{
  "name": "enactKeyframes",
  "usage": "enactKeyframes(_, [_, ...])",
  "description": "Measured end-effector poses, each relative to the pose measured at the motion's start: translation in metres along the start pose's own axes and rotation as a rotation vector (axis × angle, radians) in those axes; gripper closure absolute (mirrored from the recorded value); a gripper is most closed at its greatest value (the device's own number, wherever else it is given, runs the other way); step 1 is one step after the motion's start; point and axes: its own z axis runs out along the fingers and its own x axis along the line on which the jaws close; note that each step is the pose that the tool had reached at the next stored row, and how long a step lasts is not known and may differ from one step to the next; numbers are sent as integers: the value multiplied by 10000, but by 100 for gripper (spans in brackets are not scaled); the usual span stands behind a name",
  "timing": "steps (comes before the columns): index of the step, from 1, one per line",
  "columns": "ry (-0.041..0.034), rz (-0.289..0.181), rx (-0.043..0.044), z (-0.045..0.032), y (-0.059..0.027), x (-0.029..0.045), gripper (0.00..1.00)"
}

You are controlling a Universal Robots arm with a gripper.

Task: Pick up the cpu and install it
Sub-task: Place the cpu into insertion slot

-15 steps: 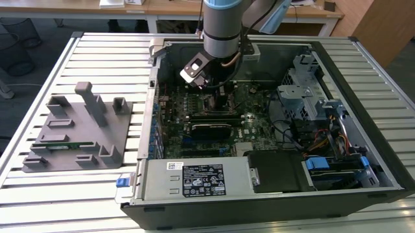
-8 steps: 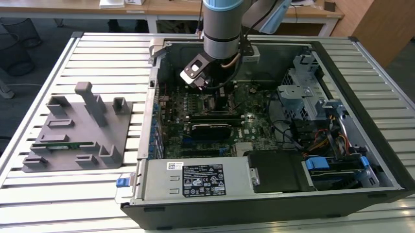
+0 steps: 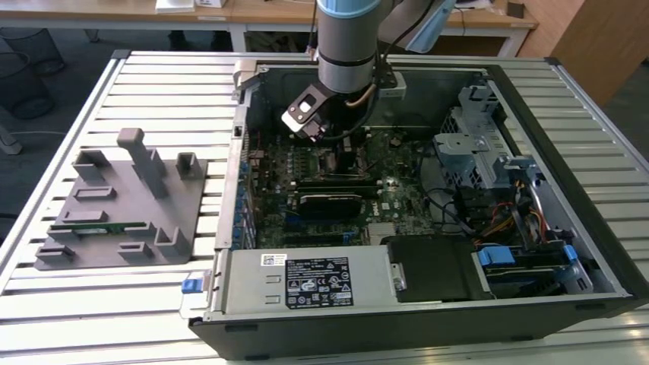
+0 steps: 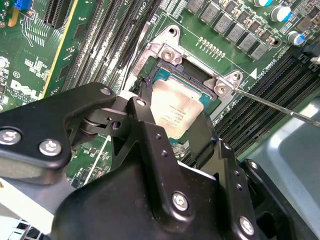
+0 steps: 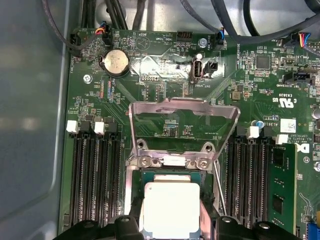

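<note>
cpu [image 5: 170, 209] picked, sitting at the open socket [image 5: 150, 176]; fingers [image 5: 129, 225] clamped on its sides. Load plate [image 5: 182, 104] up, unlatched.

The computer case [image 3: 406, 328] is set on the slatted table [image 3: 91, 304], with the tray [image 3: 114, 222] beside it at the exterior view's left. Within, the cpu [image 5: 170, 207] is found at the socket [image 5: 146, 176] of the motherboard [image 5: 150, 95], between memory slots [image 5: 92, 180].

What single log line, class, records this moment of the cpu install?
tool: at cpu | cpu: at open socket | load plate: raised | grip: unclear
</note>
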Motion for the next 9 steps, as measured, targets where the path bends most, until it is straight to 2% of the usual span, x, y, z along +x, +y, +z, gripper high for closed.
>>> enactKeyframes(1, [4,1,-1,1,0,1,47])
enactKeyframes(2, [42,3,-22,8,4,7,47])
enactKeyframes(3, [29,2,-17,-1,4,6,47])
enactKeyframes(4, [23,2,-15,-5,4,7,40])
enactKeyframes(9, [13,25,-9,-24,4,6,40])
